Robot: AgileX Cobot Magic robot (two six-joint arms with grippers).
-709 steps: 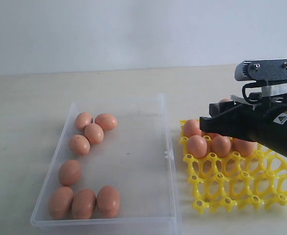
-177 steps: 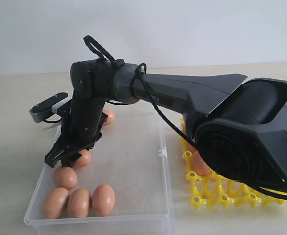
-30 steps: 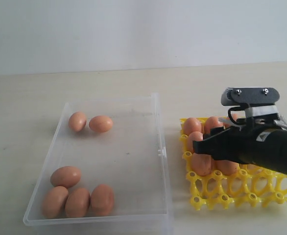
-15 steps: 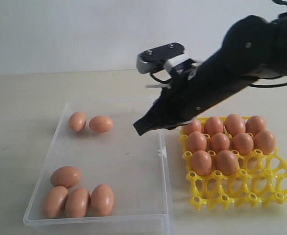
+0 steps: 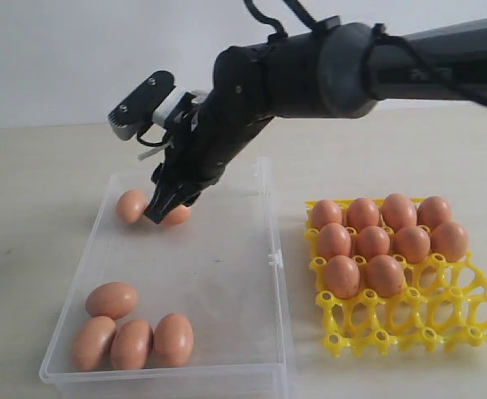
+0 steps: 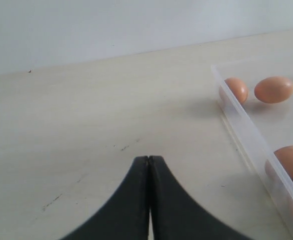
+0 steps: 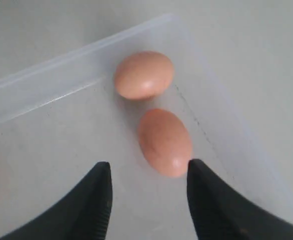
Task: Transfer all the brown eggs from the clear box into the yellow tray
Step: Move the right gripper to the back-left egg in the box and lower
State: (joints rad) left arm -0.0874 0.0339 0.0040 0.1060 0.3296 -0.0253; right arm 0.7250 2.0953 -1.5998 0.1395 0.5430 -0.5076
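Reaching with the right gripper point(image 7: 147, 172), spread wide and empty, over two eggs point(image 7: 165, 142) at the box's point(image 5: 273, 249) far left corner, ready to straddle one. Four more at its near left corner, ten seated in the tray point(image 5: 410, 320). With the left gripper point(image 6: 148, 159) pinched closed beside the box, clear of the reach.

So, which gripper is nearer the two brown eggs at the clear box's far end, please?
Right. The right gripper hangs open over the two eggs; the left gripper sits shut outside the clear box, above the table.

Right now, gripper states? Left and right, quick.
Left gripper: shut, holding nothing.
Right gripper: open, empty, poised over a brown egg in the clear box.
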